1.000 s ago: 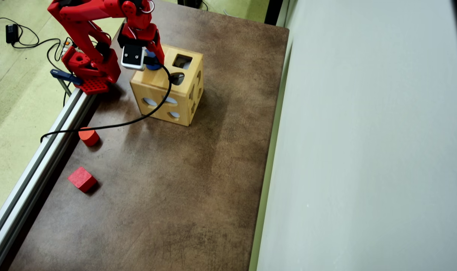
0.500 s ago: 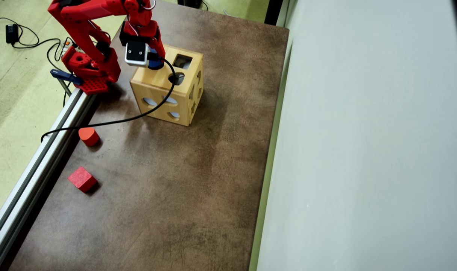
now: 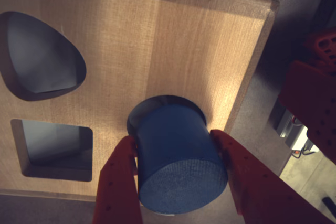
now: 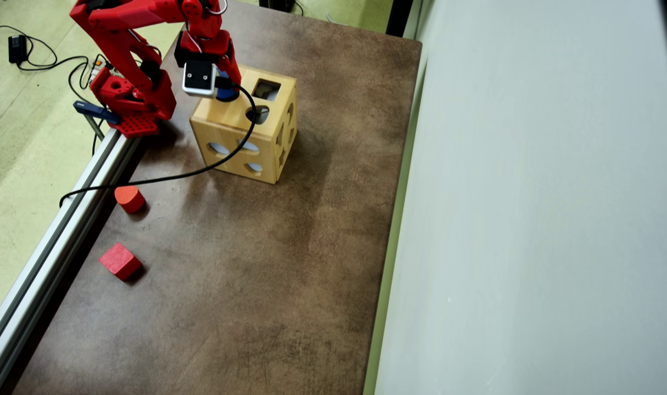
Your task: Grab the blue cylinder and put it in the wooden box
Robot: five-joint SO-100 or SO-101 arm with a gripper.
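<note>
In the wrist view the blue cylinder (image 3: 176,156) sits between my two red fingers, its near flat end facing the camera. My gripper (image 3: 173,139) is shut on it. The cylinder's far end stands at a round cutout in the top face of the wooden box (image 3: 173,51), whose dark rim shows around it. I cannot tell how far it reaches into the hole. In the overhead view my gripper (image 4: 223,88) hangs over the back left corner of the wooden box (image 4: 240,137), and only a sliver of the blue cylinder (image 4: 225,93) shows just right of the white camera housing.
The box top also has an egg-shaped cutout (image 3: 42,56) and a square cutout (image 3: 55,145). A red rounded block (image 4: 129,197) and a red cube (image 4: 120,261) lie near the table's left edge by the metal rail (image 4: 53,241). A black cable (image 4: 190,173) drapes over the box.
Over the last second my gripper with the cylinder shifted slightly over the round cutout. Since half a second ago it has barely moved.
</note>
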